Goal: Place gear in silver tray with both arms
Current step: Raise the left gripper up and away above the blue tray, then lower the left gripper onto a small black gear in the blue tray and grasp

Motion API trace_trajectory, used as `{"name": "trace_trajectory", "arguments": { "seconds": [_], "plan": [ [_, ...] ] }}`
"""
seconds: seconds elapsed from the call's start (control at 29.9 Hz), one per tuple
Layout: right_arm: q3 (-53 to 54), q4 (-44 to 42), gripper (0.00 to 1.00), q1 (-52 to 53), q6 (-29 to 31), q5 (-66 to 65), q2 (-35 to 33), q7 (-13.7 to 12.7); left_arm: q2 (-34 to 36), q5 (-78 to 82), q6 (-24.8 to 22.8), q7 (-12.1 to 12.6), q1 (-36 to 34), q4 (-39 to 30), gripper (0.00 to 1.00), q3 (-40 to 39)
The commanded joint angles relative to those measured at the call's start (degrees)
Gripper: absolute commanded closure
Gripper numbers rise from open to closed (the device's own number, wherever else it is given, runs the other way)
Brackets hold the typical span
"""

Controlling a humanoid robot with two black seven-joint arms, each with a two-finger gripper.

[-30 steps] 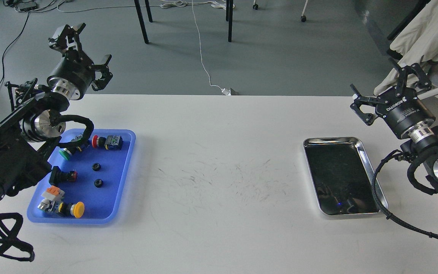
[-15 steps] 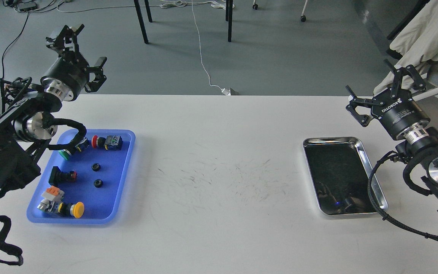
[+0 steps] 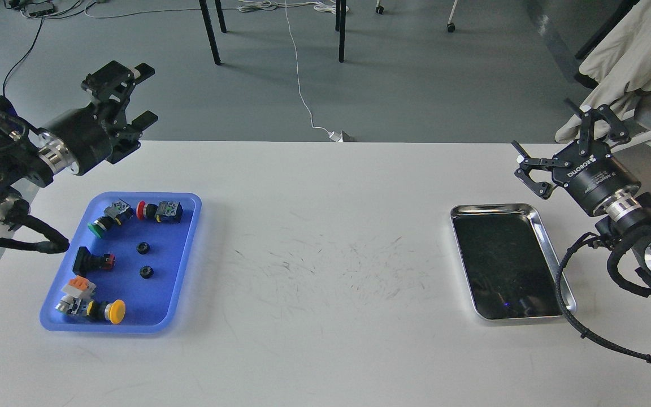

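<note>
While both tools [image 3: 127, 96] agape: tray [image 3: 540, 226] gearless.

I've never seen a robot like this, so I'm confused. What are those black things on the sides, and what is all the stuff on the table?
You are looking out of the robot's own head, down at a white table. The black things are its two arms. Each ends in a claw with two fingers: the left gripper and the right gripper. Both are open and hold nothing.

On the left lies a blue tray with colourful push buttons, like the yellow one, and two small black gears. On the right lies the silver tray, with nothing in it. That is where a gear should go.
</note>
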Motion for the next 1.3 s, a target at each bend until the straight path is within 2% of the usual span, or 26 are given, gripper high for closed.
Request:
{"name": "trace_trajectory", "arguments": {
  "seconds": [0.0,0.17,0.27,0.4,0.57,0.64,0.87,1.0,1.17,1.27],
  "plan": [
    [0.47,0.42,0.01,-0.01,0.01,0.03,-0.7,0.05,6.52,6.23,2.62,0.34,1.81,-9.09,0.02,0.24],
    [0.38,0.68,0.01,0.07,-0.43,0.03,-1.93,0.05,15.67,25.02,3.77,0.26,3.14,-23.51,0.02,2.52],
    [0.38,0.77,0.01,0.25,-0.52,0.03,-2.37,0.05,16.92,34.43,3.77,0.26,3.22,-26.78,0.02,5.32],
    [0.64,0.68,0.01,0.43,-0.52,0.03,-2.46,0.22,14.47,49.54,4.56,1.57,3.31,-26.79,0.03,8.14],
    [0.47,0.68,0.01,-0.01,-0.6,0.03,-2.37,0.31,8.31,65.21,5.88,10.08,3.66,-25.74,0.03,11.92],
    [0.56,0.68,0.01,-0.01,-0.6,0.03,-2.37,0.31,5.68,68.12,6.05,12.03,3.66,-24.16,0.03,12.45],
    [0.56,0.24,0.01,-0.01,-0.86,0.03,-2.19,0.57,-1.97,74.1,7.2,15.28,3.58,-18.8,0.04,12.45],
    [2.05,-0.02,0.01,-0.01,-3.5,0.03,-1.75,1.1,-4.79,74.63,7.29,16.51,3.14,-15.8,0.04,12.37],
    [1.61,0.24,0.01,-0.1,-3.42,0.03,-2.02,1.01,-4.97,77.0,7.29,16.95,2.87,-14.22,0.03,12.28],
    [1.52,0.24,0.01,-0.19,-3.33,0.03,-2.28,1.01,-1.04,77.01,8.51,16.69,3.22,-14.22,0.04,12.36]
  ]
}}
